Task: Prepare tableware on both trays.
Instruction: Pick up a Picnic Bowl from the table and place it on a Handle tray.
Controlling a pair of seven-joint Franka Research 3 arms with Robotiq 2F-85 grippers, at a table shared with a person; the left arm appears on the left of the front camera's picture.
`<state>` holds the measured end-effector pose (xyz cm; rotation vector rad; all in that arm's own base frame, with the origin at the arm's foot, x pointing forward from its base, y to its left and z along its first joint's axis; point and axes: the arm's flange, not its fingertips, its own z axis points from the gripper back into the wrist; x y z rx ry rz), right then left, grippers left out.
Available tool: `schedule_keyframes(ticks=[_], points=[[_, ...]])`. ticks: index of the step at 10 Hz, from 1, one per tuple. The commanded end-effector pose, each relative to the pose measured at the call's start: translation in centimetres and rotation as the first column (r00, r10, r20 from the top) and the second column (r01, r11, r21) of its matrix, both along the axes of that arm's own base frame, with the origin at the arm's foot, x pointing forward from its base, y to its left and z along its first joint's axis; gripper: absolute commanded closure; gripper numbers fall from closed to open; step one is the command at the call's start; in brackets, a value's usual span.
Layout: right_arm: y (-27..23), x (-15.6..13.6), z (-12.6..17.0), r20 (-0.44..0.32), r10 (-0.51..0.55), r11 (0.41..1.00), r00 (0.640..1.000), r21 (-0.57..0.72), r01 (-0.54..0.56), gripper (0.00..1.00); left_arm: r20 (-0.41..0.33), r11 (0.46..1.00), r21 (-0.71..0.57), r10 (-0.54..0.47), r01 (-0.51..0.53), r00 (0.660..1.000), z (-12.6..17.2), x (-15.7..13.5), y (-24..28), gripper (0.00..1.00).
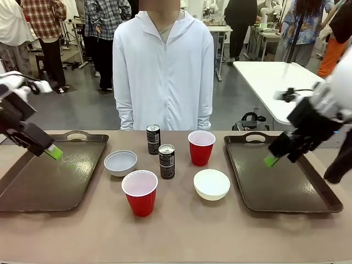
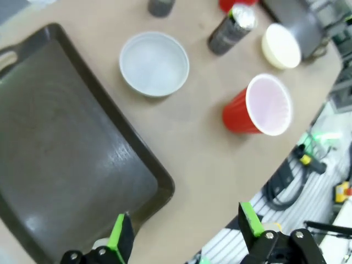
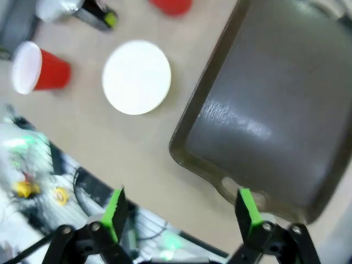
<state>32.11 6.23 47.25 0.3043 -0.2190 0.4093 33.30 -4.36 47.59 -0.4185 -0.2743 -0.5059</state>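
Left gripper [image 1: 55,152] and right gripper [image 1: 270,160] hang released, empty — reaching in carelessly, either could topple the slim can [image 1: 166,161] at one o'clock of the near red cup [image 1: 139,192].

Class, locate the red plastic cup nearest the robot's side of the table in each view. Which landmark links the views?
Front view: the red plastic cup with white inside stands at lower centre.
Left wrist view: it is right of centre.
Right wrist view: it is at the upper left.
Shared landmark: the small round cream-white bowl beside it.
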Motion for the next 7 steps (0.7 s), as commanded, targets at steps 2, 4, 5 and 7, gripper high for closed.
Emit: schedule_keyframes(ticks=[2,4,5,7], points=[[-8.4,-0.2,1.0,-0.03,-0.136,0.921,0.99,0.364,0.138,0.0,-0.033,0.963,-0.257,0.074,-0.08,0.997,1.0,0.7,7.4,0.0],[-13.8,-1.5,2.0,-0.043,-0.202,0.838,0.978,0.509,0.196,0.0,-0.058,0.912,-0.389,0.12,-0.133,0.991,1.5,1.2,13.6,0.0],[-15.4,-2.4,2.5,-0.051,-0.221,0.811,0.974,0.546,0.212,0.0,-0.079,0.896,-0.409,0.156,-0.174,0.985,1.7,1.1,15.9,0.0],[-17.6,-3.1,2.2,-0.072,-0.249,0.761,0.966,0.602,0.241,0.0,-0.121,0.863,-0.452,0.189,-0.224,0.974,1.3,0.7,19.9,0.0]])
